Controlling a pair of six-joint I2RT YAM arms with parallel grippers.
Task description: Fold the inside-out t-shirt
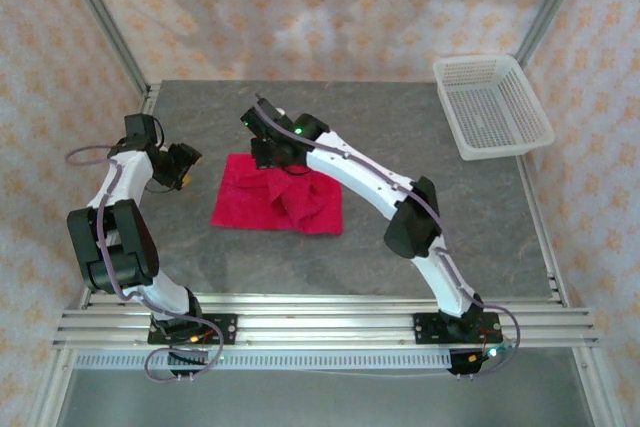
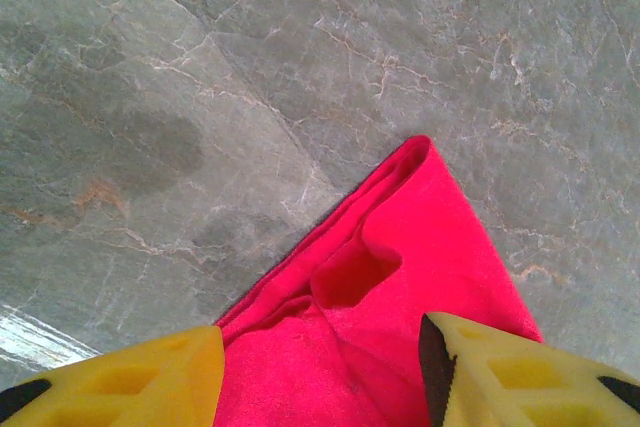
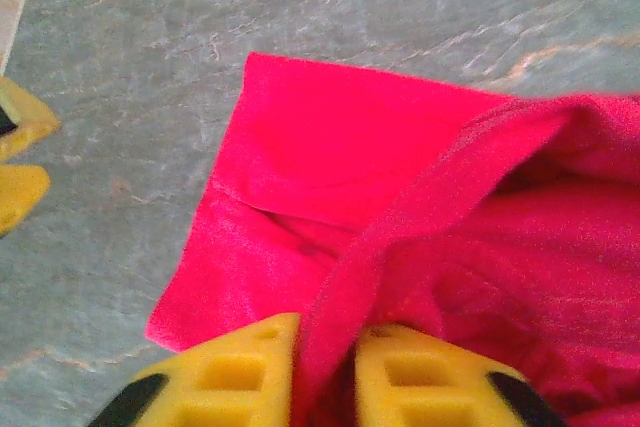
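Top external: the inside-out t-shirt [image 1: 275, 205] lay rumpled on the table [image 1: 450, 237], well left of the white basket [image 1: 505, 150] and nearer the arm bases. The right gripper [image 3: 328, 372] had its fingers pinched on a raised ridge of the red cloth. The left gripper [image 2: 320, 372], farthest from the basket, hung beside a shirt corner, fingers apart, holding nothing.

The bench [image 1: 300, 262] lies free in front of the red t-shirt [image 1: 262, 205] and to the right of it, up to the white basket [image 1: 490, 107] in the far corner. The right arm [image 1: 370, 182] crosses slantwise over the shirt's right part. The left end effector [image 1: 188, 169] hangs beside the shirt's far left corner, the right end effector [image 1: 272, 155] at its far edge.
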